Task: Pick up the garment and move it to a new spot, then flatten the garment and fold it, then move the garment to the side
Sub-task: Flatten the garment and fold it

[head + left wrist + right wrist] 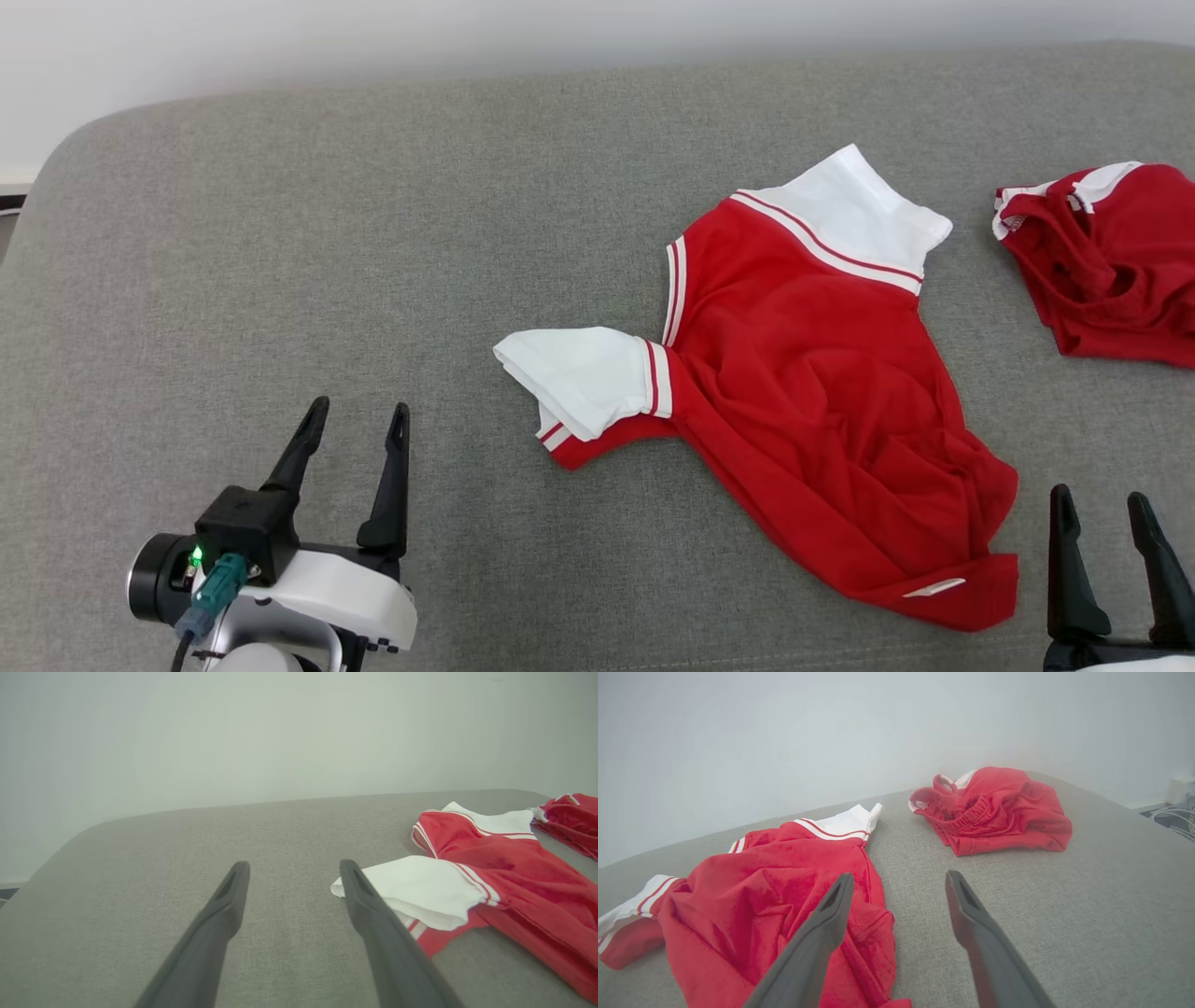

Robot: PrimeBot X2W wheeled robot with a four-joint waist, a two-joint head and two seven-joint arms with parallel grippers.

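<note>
Red-and-white garment (803, 392) lies rumpled on grey upholstery (280, 233), neither flattened nor folded, so flattening, folding and the shift aside look undone; left gripper (360, 405) and right gripper (1099, 495) both stand open, empty.

Dark tapered fingers (301, 446), white wrist shell (347, 590), teal plug (218, 573)

Bright, even light, soft shadows

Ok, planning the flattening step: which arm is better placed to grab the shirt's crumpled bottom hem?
Right, probably. The right gripper stands open just beside the bottom hem of the red shirt; the left gripper, also open, sits over bare grey fabric, apart even from the white sleeve.
</note>
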